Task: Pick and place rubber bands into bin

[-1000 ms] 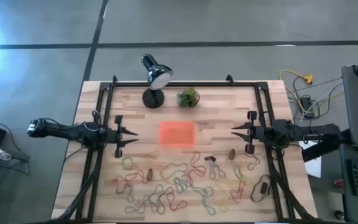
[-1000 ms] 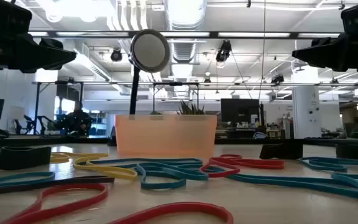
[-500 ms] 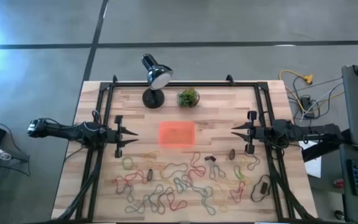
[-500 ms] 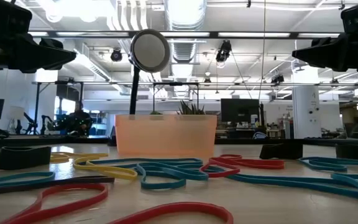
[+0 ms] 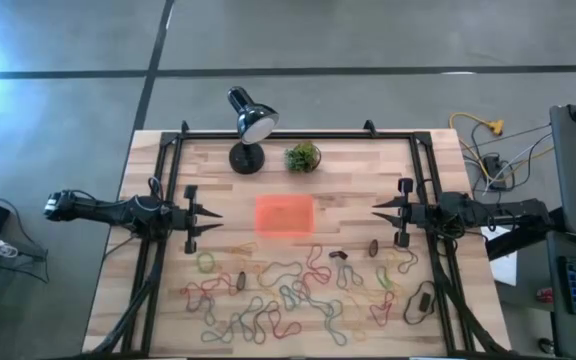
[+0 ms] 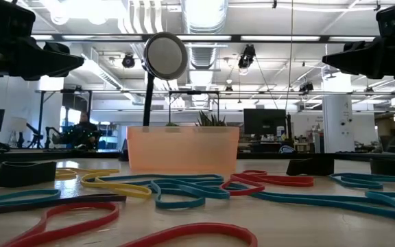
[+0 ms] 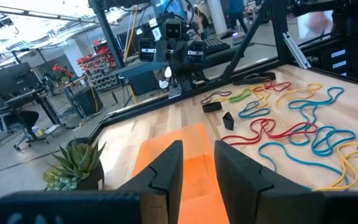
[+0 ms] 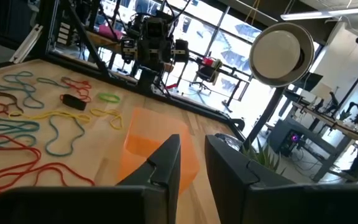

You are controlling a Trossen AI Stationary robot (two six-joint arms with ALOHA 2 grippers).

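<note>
The orange-red bin [image 5: 285, 216] sits on the wooden table's middle, between my two grippers. Many rubber bands [image 5: 298, 295] in red, green, yellow, blue and black lie loose across the table's near half. My left gripper [image 5: 217, 220] hovers level by the left rail and points at the bin [image 7: 185, 155]. My right gripper [image 5: 375, 217] mirrors it from the right rail, facing the bin [image 8: 148, 146]. Each shows a narrow gap between its fingers with nothing in it. In the low view the bin [image 6: 182, 149] stands behind the bands [image 6: 184, 189].
A black desk lamp [image 5: 248, 125] and a small potted plant [image 5: 302, 157] stand at the table's far edge behind the bin. Small black pieces [image 5: 420, 300] lie among the bands. Black frame rails [image 5: 163, 260] run along the table's left and right sides.
</note>
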